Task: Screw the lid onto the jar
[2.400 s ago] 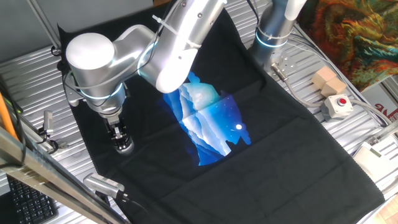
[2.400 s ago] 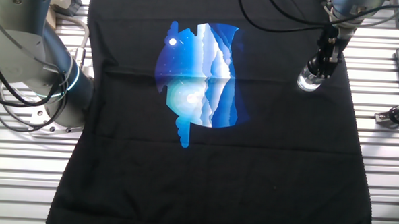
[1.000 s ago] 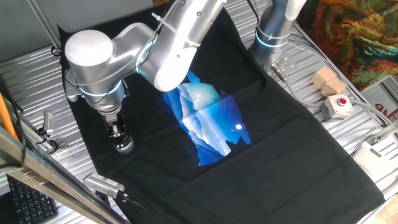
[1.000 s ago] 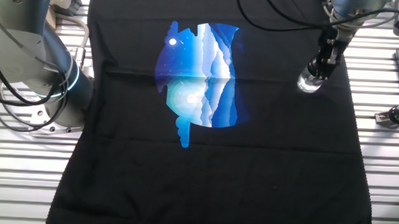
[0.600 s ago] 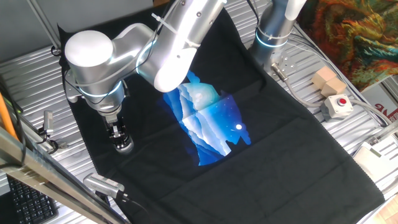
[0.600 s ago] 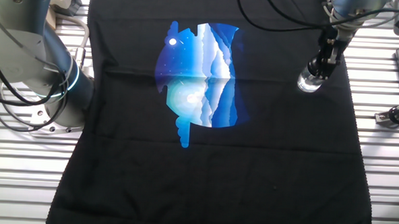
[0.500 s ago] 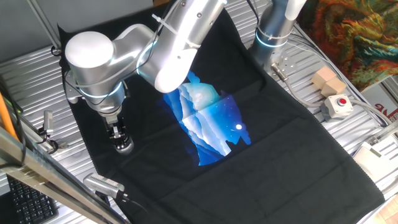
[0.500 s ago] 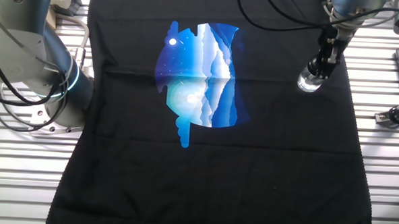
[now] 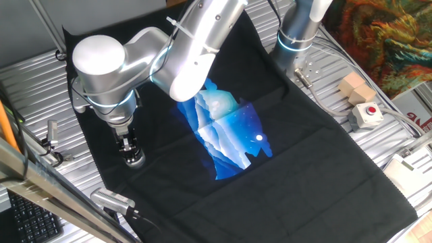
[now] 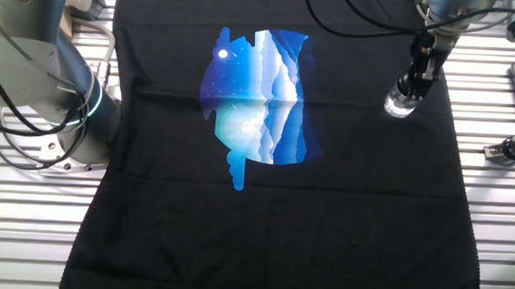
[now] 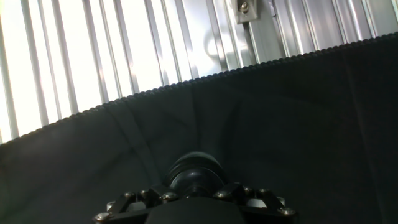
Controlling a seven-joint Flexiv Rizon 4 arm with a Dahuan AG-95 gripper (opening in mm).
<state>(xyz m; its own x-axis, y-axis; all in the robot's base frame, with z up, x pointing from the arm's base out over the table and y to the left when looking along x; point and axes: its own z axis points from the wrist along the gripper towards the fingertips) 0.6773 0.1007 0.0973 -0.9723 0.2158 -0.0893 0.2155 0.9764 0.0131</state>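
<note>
Gripper (image 9: 130, 148) — we record it pointing straight down at the near-left part of the black cloth (image 9: 297, 155), its fingers closed round the lid (image 11: 196, 173), which sits on top of the jar (image 9: 136, 159). In the other fixed view the same gripper (image 10: 413, 82) stands over the jar (image 10: 399, 104) near the cloth's right edge; the jar reads there as a small clear, silvery round body resting upright on the cloth. In the hand view we see the lid as a dark rounded cap held between the finger ends, just above the row of small screws on the gripper; the jar beneath it is hidden from that camera.

Arm (image 9: 182, 54) — silver, large round joint above the wrist, reaching in from the far side of the table.

Cloth — black, covering most of the ribbed metal table (image 9: 40, 74); a blue-and-white mountain print (image 9: 226, 135) lies at its middle, well apart from the jar. In the hand view the cloth's scalloped edge (image 11: 186, 84) runs across, with the bright metal slats beyond it.

Off the cloth we list: a box with a red button (image 9: 366, 115) and a pale wooden block (image 9: 355, 86) just beside it, both at the right of the table; a small metal clamp (image 9: 50, 138) at the left, near the jar but on bare slats.
</note>
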